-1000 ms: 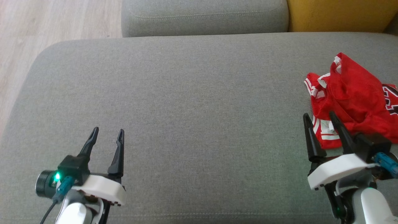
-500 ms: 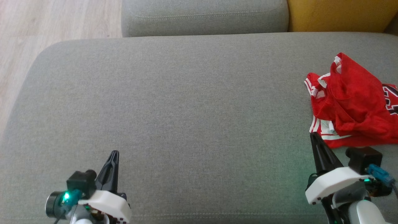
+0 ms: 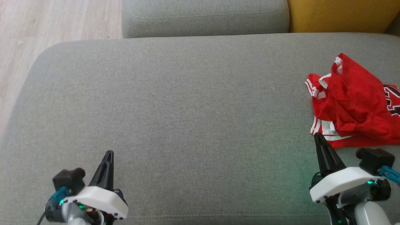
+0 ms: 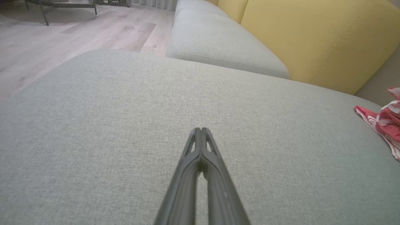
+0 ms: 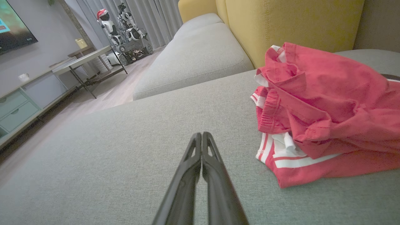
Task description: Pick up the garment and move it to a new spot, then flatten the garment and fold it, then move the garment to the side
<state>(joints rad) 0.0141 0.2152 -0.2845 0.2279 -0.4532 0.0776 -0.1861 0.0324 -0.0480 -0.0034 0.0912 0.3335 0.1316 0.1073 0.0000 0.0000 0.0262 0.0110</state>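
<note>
At the right end of the grey fabric cushion (image 3: 187, 103), the crumpled red white-striped garment (image 3: 353, 103) was seen ungrasped. The left gripper (image 3: 108, 153) and right gripper (image 3: 317, 135) were pressed together, empty. Unless opened, the cloth would only be pushed.

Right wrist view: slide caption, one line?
Shut right hand low over the grey couch, with the crumpled red garment lying beside it, not yet grasped.

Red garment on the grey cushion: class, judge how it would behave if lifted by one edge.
Probably floppy: the garment lies in crumpled soft folds, so it should drape and hang. Likely light, as the cloth looks thin. Pushed across the woven cushion, it may bunch rather than slide.
</note>
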